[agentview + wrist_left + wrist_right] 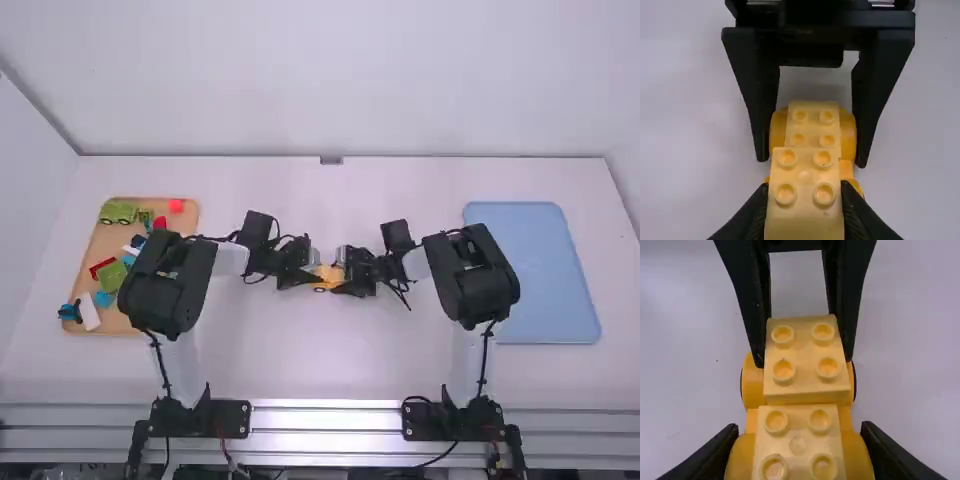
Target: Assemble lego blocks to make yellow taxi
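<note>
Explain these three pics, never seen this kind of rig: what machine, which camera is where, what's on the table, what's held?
It's two robot arms, left and right, at a white table.

The high view looks down from above and behind them. Each of the other two comes from a camera on one arm's wrist; its own end effector shows at the bottom edge, the other arm's farther off.

A tan tray with colored blocks is on the left, a blue tray on the right.

Between the arms is a partly built yellow toy car. The left end effector grips a pale yellow studded block on it; the right end effector grips its orange body from both sides.
</note>
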